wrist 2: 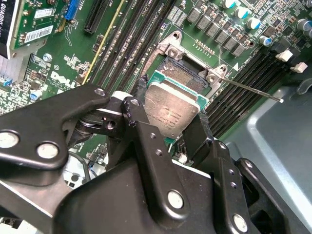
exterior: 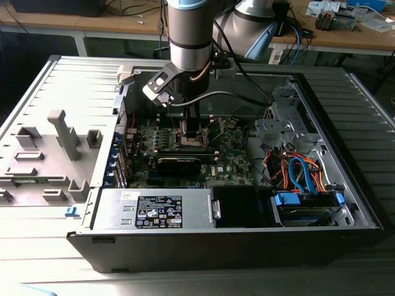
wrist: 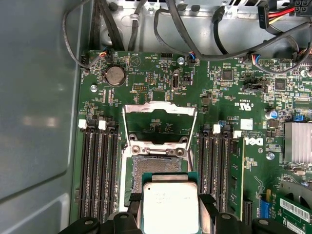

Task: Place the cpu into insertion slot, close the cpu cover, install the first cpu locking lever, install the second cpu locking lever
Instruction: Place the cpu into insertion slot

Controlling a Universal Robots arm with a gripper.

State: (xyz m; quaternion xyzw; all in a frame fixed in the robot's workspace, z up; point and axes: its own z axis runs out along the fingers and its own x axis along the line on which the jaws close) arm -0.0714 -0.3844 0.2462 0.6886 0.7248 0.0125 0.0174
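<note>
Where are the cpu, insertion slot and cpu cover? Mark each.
cpu point(wrist: 169, 207), first wrist view, centre of metal top.
insertion slot point(wrist: 155, 166), first wrist view, dark contact field.
cpu cover point(wrist: 161, 107), first wrist view, frame bar opposite hinge.

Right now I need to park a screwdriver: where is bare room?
Free: the ribbed grey panel at the exterior view's left, past its grey plastic brackets; the flat silver power supply top. Crowded: orange and blue cables; dark square socket under the black gripper holding the silver-topped cpu.
</note>
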